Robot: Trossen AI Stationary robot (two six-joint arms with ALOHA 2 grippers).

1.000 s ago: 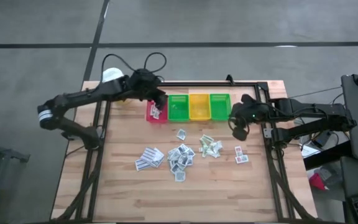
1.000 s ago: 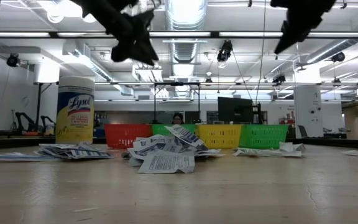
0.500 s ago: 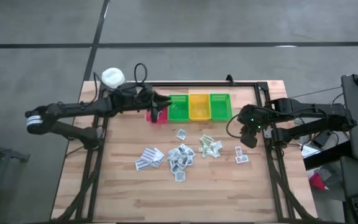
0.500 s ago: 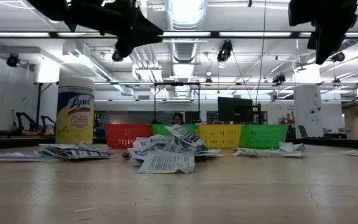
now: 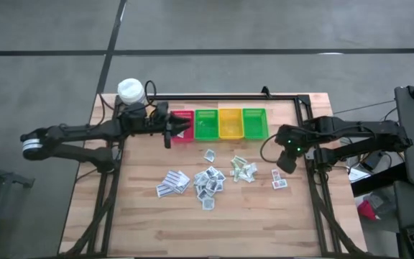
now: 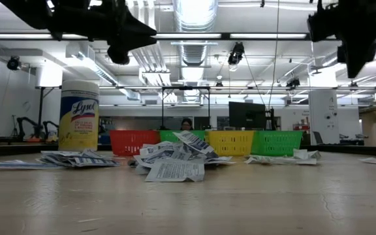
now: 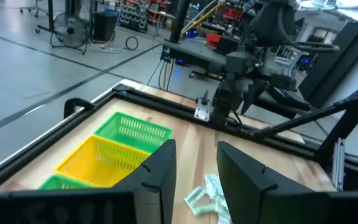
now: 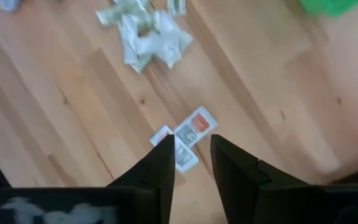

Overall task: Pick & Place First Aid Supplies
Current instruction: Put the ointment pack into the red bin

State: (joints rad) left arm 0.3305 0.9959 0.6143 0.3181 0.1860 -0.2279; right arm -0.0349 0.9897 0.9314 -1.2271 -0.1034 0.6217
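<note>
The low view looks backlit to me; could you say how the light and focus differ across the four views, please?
Low view: bright ceiling lamps turn both arms into black silhouettes, and the near table is soft. Right wrist view: motion-smeared, the red-print packets blurred. Left wrist view: own fingers out of focus, the bins sharper. High view: even light, little shadow.

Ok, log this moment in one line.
left gripper: open, empty, by red bin | right gripper: open, above red-print packets

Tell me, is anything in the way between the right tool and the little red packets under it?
Nothing visible. The right tool hangs open above the red-print packets, with only bare wooden table around them. The greenish pile lies apart.
</note>
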